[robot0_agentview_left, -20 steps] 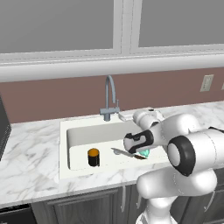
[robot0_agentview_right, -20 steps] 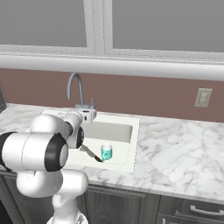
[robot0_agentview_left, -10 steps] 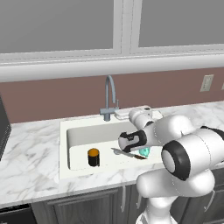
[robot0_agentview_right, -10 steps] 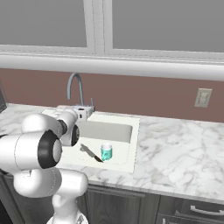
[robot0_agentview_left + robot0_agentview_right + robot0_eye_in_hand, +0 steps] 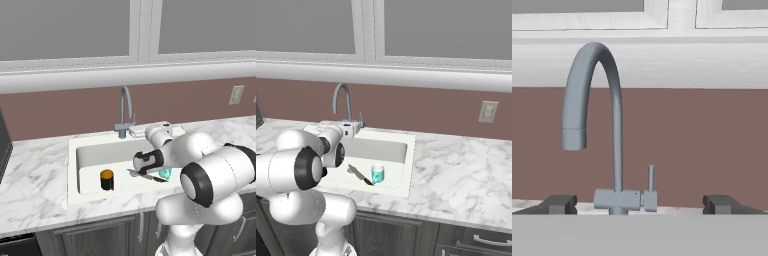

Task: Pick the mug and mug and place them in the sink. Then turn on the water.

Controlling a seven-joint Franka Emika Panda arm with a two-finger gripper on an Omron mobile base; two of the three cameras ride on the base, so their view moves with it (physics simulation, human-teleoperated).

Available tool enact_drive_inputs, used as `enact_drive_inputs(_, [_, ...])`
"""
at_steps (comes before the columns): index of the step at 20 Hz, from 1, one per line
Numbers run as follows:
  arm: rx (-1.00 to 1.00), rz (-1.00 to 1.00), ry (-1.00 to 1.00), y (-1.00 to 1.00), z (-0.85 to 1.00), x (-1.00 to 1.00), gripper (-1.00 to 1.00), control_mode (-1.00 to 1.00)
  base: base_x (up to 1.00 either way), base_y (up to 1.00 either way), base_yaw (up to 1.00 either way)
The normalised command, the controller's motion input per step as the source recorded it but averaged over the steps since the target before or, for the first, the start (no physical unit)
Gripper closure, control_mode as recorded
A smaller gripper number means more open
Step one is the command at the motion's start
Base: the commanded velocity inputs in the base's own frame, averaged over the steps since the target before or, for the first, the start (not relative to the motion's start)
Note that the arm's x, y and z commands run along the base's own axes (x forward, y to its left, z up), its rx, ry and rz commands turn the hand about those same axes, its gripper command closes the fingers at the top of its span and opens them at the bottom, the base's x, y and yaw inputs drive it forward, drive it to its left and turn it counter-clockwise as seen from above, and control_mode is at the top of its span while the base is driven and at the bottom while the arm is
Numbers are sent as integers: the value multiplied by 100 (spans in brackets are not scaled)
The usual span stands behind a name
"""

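Mugs sit in the sink (image 5: 90,150): black mug (image 5: 106,179), teal mug (image 5: 377,173). Your end effector (image 5: 640,204) is wide open, empty, facing the faucet (image 5: 614,150); its upright lever (image 5: 650,178) lies dead ahead, slightly right.

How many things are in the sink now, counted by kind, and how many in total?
Mugs: 2, the black mug and the teal mug
Knives: 1, the dark-handled knife lying beside the teal mug
Total: 3 things in the sink
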Motion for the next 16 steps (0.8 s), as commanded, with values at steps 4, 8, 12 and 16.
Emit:
enact_drive_inputs(4, [0,0,-3,0,-35,0,-100,-100,0,0,0])
enact_drive_inputs(8, [0,0,-3,0,-25,0,-100,-100,0,0,0])
enact_drive_inputs(12, [0,0,-3,-6,-15,0,-100,-100,0,0,0])
enact_drive_inputs(16, [0,-1,-3,-6,-11,1,-100,-100,0,0,0])
